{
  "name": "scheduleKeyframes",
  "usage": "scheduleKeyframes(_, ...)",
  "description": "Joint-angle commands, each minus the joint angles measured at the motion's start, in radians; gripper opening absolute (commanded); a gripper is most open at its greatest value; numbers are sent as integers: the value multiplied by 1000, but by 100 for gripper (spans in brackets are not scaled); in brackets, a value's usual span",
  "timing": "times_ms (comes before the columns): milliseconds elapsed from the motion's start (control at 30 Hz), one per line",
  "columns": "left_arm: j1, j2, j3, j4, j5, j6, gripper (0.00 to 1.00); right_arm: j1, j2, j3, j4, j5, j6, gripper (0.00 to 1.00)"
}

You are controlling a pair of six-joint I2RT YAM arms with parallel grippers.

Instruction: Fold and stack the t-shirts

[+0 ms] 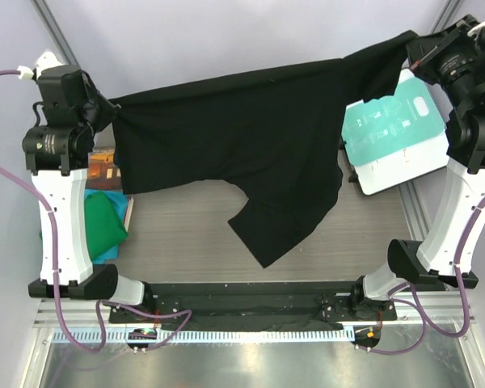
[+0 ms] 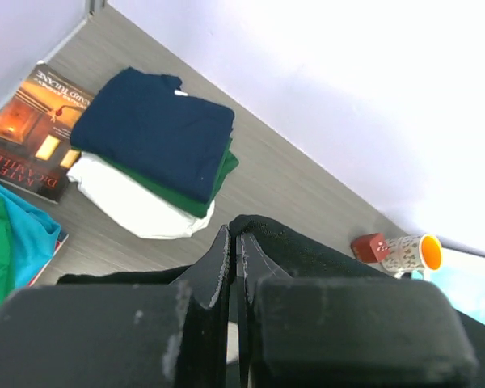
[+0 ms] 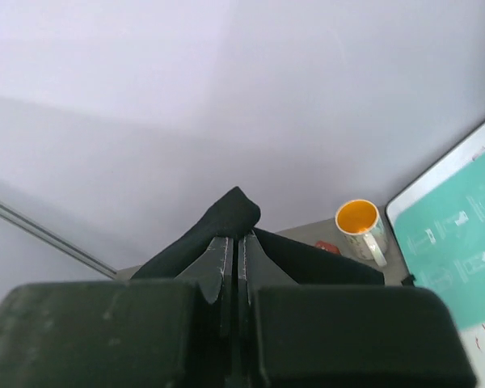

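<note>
Left tool (image 2: 234,242) first: its jaws are clenched on a fold of the black t-shirt (image 1: 250,137), the dark cloth bunching right at the fingertips. The right tool (image 3: 233,242) shows the same picture, pinched shut on another corner of that shirt, with a peak of black cloth poking up beyond the tips.

From above, we see the black t-shirt stretched between the two tools like a banner. It spans the back of the worktop (image 1: 194,234), and one loose part hangs down toward the middle.

Past the left tool we pick out a folded pile on the worktop. A navy t-shirt (image 2: 158,129) lies on top, a dark green t-shirt (image 2: 218,174) peeks out under it, and a white garment (image 2: 137,206) sits at the bottom. A brown picture book (image 2: 32,121) lies just beside the pile. Close to the left arm a bright green t-shirt (image 1: 101,222) rests on a teal t-shirt (image 1: 105,255).

Off to the right lies a teal-and-white board (image 1: 396,137), its far left corner hidden behind the black cloth. A white mug (image 3: 360,226) with an orange inside stands by the back wall, with a small red-brown block (image 2: 370,246) just beside it.
</note>
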Motion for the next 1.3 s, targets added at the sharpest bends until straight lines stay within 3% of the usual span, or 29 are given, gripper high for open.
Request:
scheduleKeyframes(0, 15, -83, 3, 7, -109, -22, 0, -38, -36, 48, 169, -53, 33, 1)
scheduleKeyframes(233, 15, -105, -64, 33, -18, -48, 0, -52, -52, 5, 183, -112, 63, 1)
scheduleKeyframes(400, 36, -85, -190, 24, -136, -148, 0, -53, 3, -107, 178, -138, 82, 1)
scheduleKeyframes(600, 36, -22, -434, 252, -111, -277, 0, -53, 149, -68, 210, -150, 88, 1)
scheduleKeyframes(700, 35, 96, -359, 269, -106, -284, 0, -68, 215, -52, 299, -165, 136, 1)
scheduleKeyframes(800, 36, 234, -181, 286, -60, -272, 0, -88, 319, 59, 404, -254, 222, 1)
scheduleKeyframes(1067, 36, 312, 153, 401, 53, -289, 0, -203, 382, 120, 890, -322, 650, 1)
scheduleKeyframes(1133, 36, 282, 155, 429, 75, -288, 0, -223, 372, 123, 915, -354, 681, 1)
scheduleKeyframes(1267, 63, 144, -45, 501, 110, -272, 0, -250, 294, 23, 999, -469, 729, 1)
